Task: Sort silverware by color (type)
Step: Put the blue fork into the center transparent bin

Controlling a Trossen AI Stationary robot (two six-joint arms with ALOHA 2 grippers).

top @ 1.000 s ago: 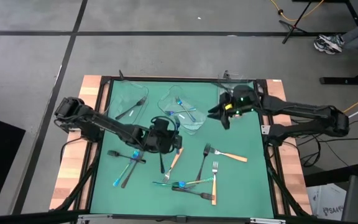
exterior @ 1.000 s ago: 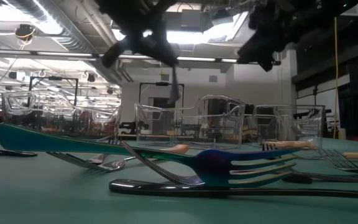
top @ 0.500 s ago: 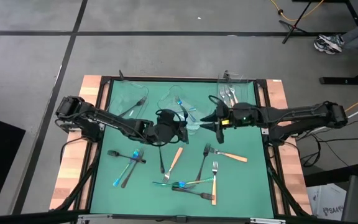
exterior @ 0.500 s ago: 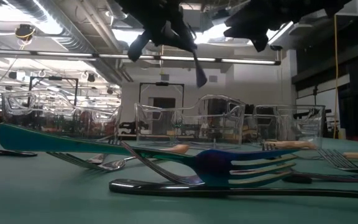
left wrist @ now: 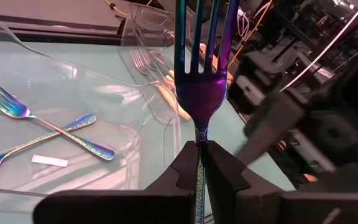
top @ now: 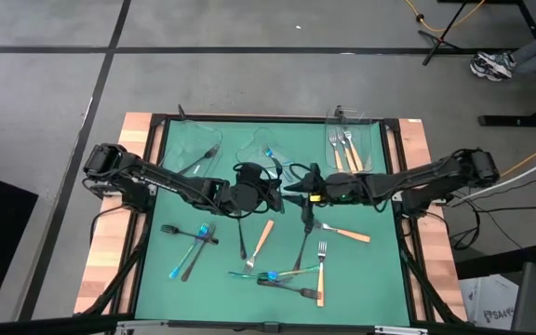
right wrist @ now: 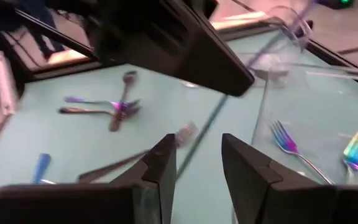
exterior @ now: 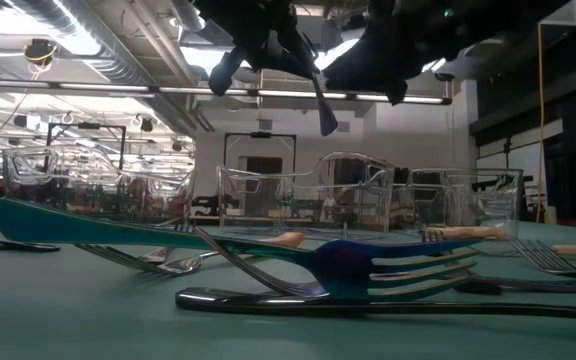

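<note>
Left pincer (left wrist: 199, 163) is clamped on the iridescent fork (left wrist: 201, 74), tines pointing up, with the middle tray (top: 254, 149) just off to the side; right pincer (top: 303, 193), fingers apart, hovers alongside.

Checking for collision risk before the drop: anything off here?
Yes. The right gripper sits open, very close to the left gripper, which is shut on an iridescent fork beside the middle tray. The two arms crowd the same spot. Loose silverware lies crossed in a heap at the near edge.
</note>
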